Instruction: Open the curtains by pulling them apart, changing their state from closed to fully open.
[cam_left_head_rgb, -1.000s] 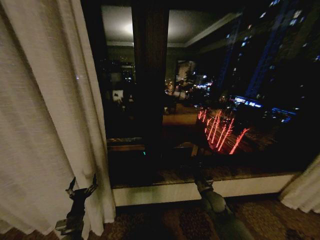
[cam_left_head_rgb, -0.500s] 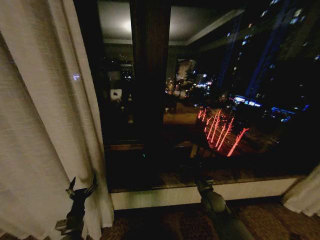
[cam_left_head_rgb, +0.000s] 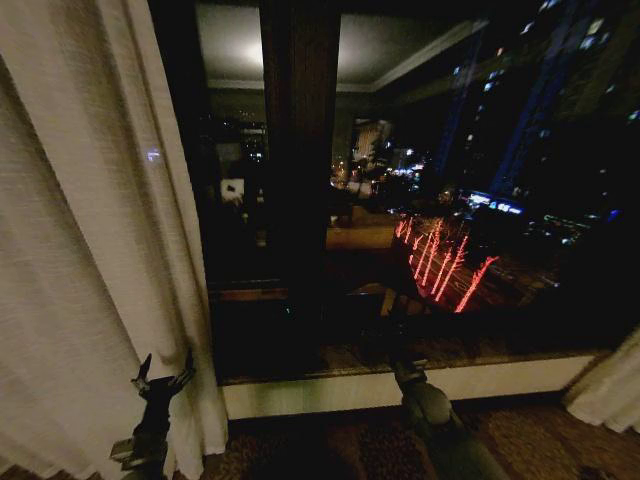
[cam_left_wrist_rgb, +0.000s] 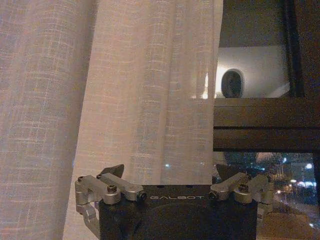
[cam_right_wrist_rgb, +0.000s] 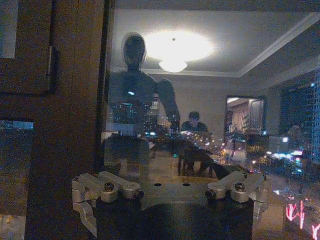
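The left curtain (cam_left_head_rgb: 90, 250), sheer cream-white with pleats, hangs gathered at the left of the dark window. Its inner edge falls to the floor beside my left gripper (cam_left_head_rgb: 163, 378). That gripper is open, fingers pointing up in front of the fabric edge and holding nothing. In the left wrist view the curtain (cam_left_wrist_rgb: 100, 90) hangs just ahead of the open left gripper (cam_left_wrist_rgb: 170, 170). A corner of the right curtain (cam_left_head_rgb: 608, 392) shows at the far lower right. My right gripper (cam_left_head_rgb: 397, 335) is raised before the glass at centre. In its wrist view the right gripper (cam_right_wrist_rgb: 170, 175) stands open and empty.
A wide dark window frame post (cam_left_head_rgb: 300, 150) divides the glass (cam_left_head_rgb: 480, 200), which shows night city lights and room reflections. A white sill (cam_left_head_rgb: 330, 388) runs along the bottom. Patterned carpet (cam_left_head_rgb: 330, 445) lies below it.
The whole picture has shifted slightly, so the camera moved a little. Both grippers keep their places in view and the curtains hang as before.
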